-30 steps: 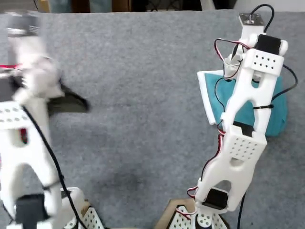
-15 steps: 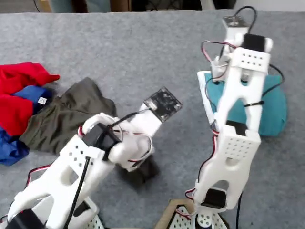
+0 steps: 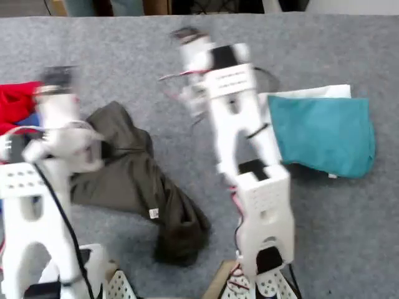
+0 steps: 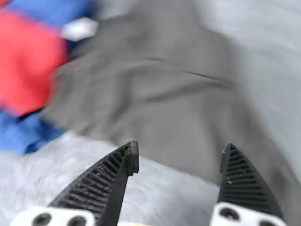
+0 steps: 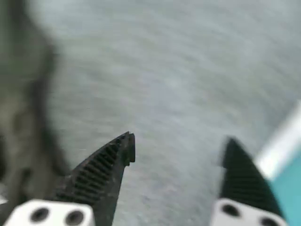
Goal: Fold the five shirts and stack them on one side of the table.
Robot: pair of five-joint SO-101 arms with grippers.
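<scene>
Olive cloth is lying nearest the arm bases. The olive shirt (image 3: 146, 180) is sprawling unfolded across the grey felt cover (image 3: 137, 50). One end is bunching into a dark heap close to the bases, and the other is running back toward the left side of the table.

The left gripper (image 4: 181, 148) is hanging just above that farther end, its jaws parted and nothing between them. Its wrist view is looking down on olive fabric, with bare felt under the tips. The right gripper (image 5: 179, 141) is likewise gaping and empty, hovering over bare felt between the olive shirt and the stack on the right.

Beyond the left arm, the red shirt (image 3: 15, 103) and the blue shirt (image 3: 28, 119) are waiting in a crumpled pile at the left edge, lying against the olive one. On the right side, the teal shirt (image 3: 321, 134) is sitting folded on top of a white shirt (image 3: 312, 93), whose edge is peeking out along the far side.

Judging by this, two shirts are looking done and the third is being laid out for folding. The next move is calling for both grippers to come down on the olive shirt's edges and draw it flat. The bunched near end is likely going to spoil a clean fold until it is spread.
</scene>
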